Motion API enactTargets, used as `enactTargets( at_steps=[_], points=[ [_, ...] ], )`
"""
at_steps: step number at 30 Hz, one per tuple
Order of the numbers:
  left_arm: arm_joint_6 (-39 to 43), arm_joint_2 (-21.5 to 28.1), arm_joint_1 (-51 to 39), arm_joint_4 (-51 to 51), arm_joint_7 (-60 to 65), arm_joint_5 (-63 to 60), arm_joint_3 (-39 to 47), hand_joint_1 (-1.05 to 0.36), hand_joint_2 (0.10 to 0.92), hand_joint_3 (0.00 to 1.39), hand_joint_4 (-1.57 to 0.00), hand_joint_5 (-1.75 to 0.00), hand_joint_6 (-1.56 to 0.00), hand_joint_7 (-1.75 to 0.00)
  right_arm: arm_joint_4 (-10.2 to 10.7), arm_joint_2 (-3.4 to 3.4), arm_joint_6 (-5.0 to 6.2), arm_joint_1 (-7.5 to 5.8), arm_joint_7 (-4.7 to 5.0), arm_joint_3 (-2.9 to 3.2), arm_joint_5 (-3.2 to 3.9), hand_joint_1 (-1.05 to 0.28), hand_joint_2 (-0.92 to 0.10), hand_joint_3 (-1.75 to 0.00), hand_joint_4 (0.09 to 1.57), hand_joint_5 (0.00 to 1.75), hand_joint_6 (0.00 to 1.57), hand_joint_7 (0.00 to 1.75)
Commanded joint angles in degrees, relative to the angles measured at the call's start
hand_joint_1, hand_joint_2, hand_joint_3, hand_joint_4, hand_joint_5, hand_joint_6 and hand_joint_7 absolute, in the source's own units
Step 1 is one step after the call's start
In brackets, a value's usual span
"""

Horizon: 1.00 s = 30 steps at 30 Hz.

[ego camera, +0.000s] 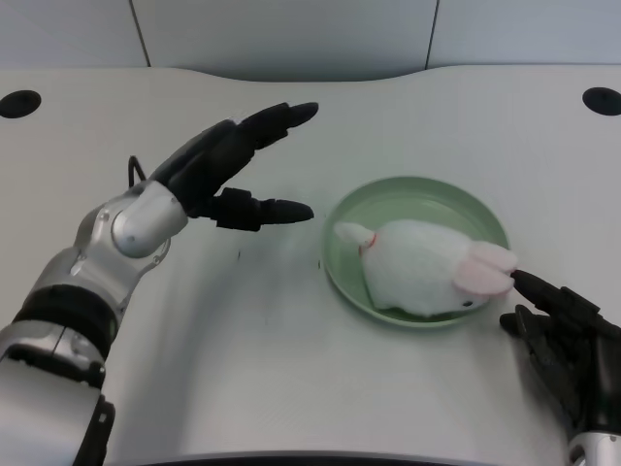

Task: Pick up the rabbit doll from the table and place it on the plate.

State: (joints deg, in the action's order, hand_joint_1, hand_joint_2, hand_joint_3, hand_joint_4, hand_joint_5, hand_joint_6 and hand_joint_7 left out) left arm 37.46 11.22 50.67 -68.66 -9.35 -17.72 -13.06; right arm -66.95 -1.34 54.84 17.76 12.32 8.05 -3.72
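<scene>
- At the lower left of the frame the silver left forearm [73, 311] rises from the bottom edge and angles up toward the middle.
- At the lower right corner the right hand [563, 335] rests on the white table [252, 369], a fingertip just beside the doll's pink ear and the plate's rim.
- Right of centre sits the green plate [417, 199], flat on the table.
- The rabbit doll [422, 267] lies on its side in the plate, filling the nearer half; its white body is toward the middle, its pink ears point to the right near the rim, and a small white tail points left.
- Left of centre, above the tabletop, is the left hand [228, 170]: its fingers are spread wide apart, the upper ones reaching toward the upper middle, the lower one pointing right toward the plate. It holds nothing and is apart from the plate and the doll.
- At the far edge, two dark round holes [19, 103] mark the table's upper left and upper right corners.
</scene>
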Motion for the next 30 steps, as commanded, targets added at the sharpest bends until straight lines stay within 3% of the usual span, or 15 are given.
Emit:
enactTargets(
  at_steps=[1, 4, 6, 9, 10, 14, 20, 26, 28, 30],
  points=[
    [1.5, 2.9, -5.1, 4.5, -2.1, 4.8, 4.1, -0.77, 0.921, 0.33, -0.33, -0.31, -0.33, -0.11, -0.4, 1.00, 0.16, -0.01, 0.22, 0.11, -0.09, -0.30, -0.92, -0.29, 0.65, 0.86, 0.93, 0.01],
    [0.6, 3.8, -8.2, 8.2, -4.7, 8.5, 6.9, -0.77, 0.921, 0.36, -0.33, -0.35, -0.36, -0.09, -0.6, 1.06, 0.23, 0.06, 0.02, 0.04, -0.08, -0.30, -0.92, -0.30, 0.64, 0.85, 0.93, 0.00],
    [-1.5, 4.4, -12.0, 12.2, -6.8, 13.4, 10.4, -0.75, 0.921, 0.35, -0.35, -0.37, -0.38, -0.09, -0.4, 0.66, 0.29, 0.14, -1.21, 0.50, 1.04, -0.31, -0.92, -0.30, 0.65, 0.85, 0.93, 0.00],
    [-6.2, 4.7, -18.6, 19.1, -9.1, 20.1, 15.1, -0.63, 0.921, 0.32, -0.44, -0.43, -0.45, -0.09, -0.3, 0.56, 0.31, 0.18, 0.05, 0.44, 0.40, -0.29, -0.92, -0.29, 0.67, 0.86, 0.95, 0.01],
    [-8.6, 4.7, -21.0, 22.0, -9.5, 21.8, 16.1, -0.64, 0.921, 0.32, -0.48, -0.52, -0.51, -0.07, -0.1, 0.52, 0.41, 0.16, 0.21, 0.42, 0.32, -0.28, -0.92, -0.29, 0.68, 0.86, 0.94, 0.01],
    [-16.2, 4.4, -28.5, 31.9, -12.5, 27.0, 18.5, -0.66, 0.921, 0.29, -0.48, -0.78, -0.64, -0.04, 0.3, 0.40, 0.53, 0.01, -0.70, 0.44, 0.89, -0.27, -0.92, -0.30, 0.67, 0.86, 0.94, 0.01],
    [-29.5, 2.1, -37.9, 46.3, -15.2, 36.9, 22.0, -0.66, 0.921, 0.31, -0.40, -1.21, -0.78, -0.03, 1.5, 0.57, 0.28, -0.86, 0.28, -0.08, -0.15, -0.31, -0.92, -0.30, 0.65, 0.87, 0.93, 0.00],
    [-35.4, 1.9, -44.0, 53.5, -14.3, 40.4, 25.3, -0.66, 0.921, 0.34, -0.45, -1.23, -0.79, -0.03, 2.6, 0.19, -0.40, -1.23, 0.46, 0.18, 0.47, -0.31, -0.92, -0.28, 0.65, 0.87, 0.94, 0.01],
    [-36.4, 1.9, -45.4, 54.3, -14.4, 41.3, 26.5, -0.65, 0.921, 0.34, -0.48, -1.22, -0.80, -0.03, 2.9, 0.43, -0.52, -1.32, 1.48, -0.15, -0.39, -0.32, -0.92, -0.28, 0.65, 0.87, 0.94, 0.01],
    [-37.0, 2.0, -46.7, 55.0, -14.4, 41.3, 27.2, -0.65, 0.921, 0.35, -0.50, -1.22, -0.81, -0.03, 3.3, 0.38, -0.86, -1.44, 1.81, -0.27, -0.48, -0.32, -0.92, -0.29, 0.65, 0.87, 0.94, 0.01]
  ],
)
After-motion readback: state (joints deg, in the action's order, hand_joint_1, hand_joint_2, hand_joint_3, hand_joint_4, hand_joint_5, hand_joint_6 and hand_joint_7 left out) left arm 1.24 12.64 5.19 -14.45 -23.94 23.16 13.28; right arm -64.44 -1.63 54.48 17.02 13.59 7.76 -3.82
